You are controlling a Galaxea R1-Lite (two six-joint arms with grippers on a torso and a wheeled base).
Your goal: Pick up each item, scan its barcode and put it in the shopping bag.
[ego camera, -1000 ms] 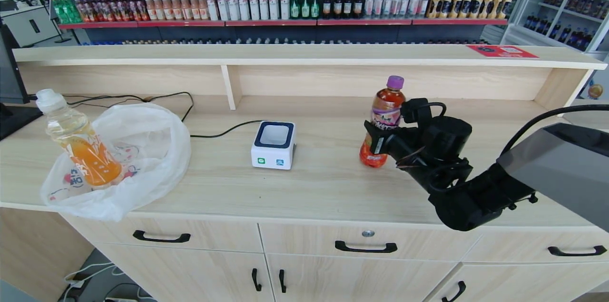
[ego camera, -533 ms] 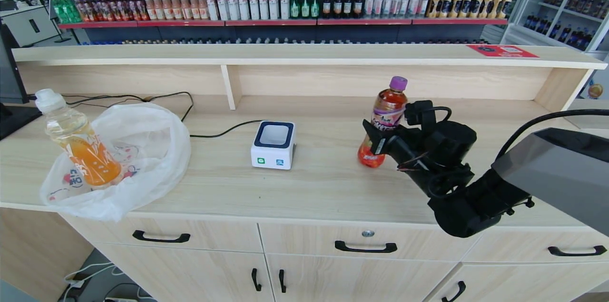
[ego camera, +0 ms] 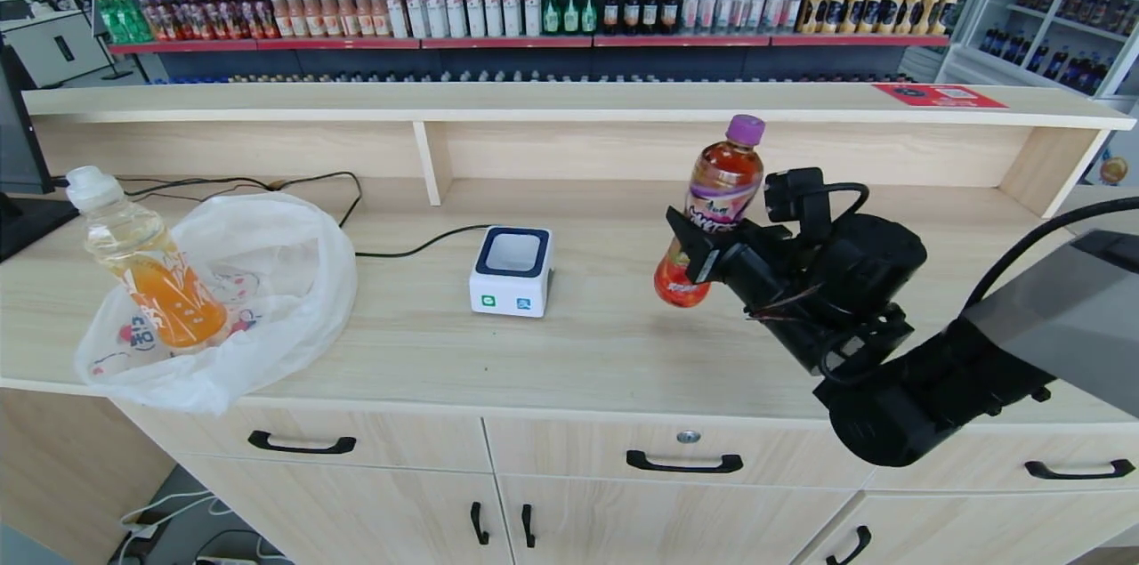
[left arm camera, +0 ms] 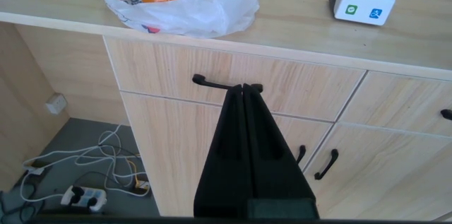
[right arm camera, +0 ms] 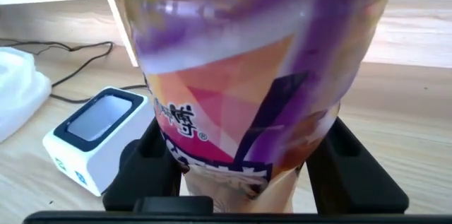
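Checkout counter, mid-task: your right gripper (ego camera: pixel 699 255) is clamped on the purple-capped bottle (ego camera: pixel 719 191) at its lower label, holding it in the air well to the right of the scanner (ego camera: pixel 511 270), base clear of the counter (ego camera: pixel 605 351) and cap leaning away from the scanner. In the right wrist view the jaws sit either side of the label w/ the scanner's window showing beyond it. The step in hand looks like the carry to the scan: item is picked, not yet scanned. Next you probably need to bring it over the scanner window w/ the barcode facing the glass; I can't tell which side the barcode is on, so a wrist roll may be needed. To the scanner's left the shopping bag (ego camera: pixel 267 280) lies open w/ an orange bottle (ego camera: pixel 142 267) standing in it. Your left gripper (left arm camera: pixel 244 93) is held nearly level above counter height, left of the scanner, before the drawer fronts (left arm camera: pixel 169 68), fingers pressed together, holding nothing. Vs 1 s ago: the bottle stood on the counter; it's now raised, tilted and a bit nearer the scanner.
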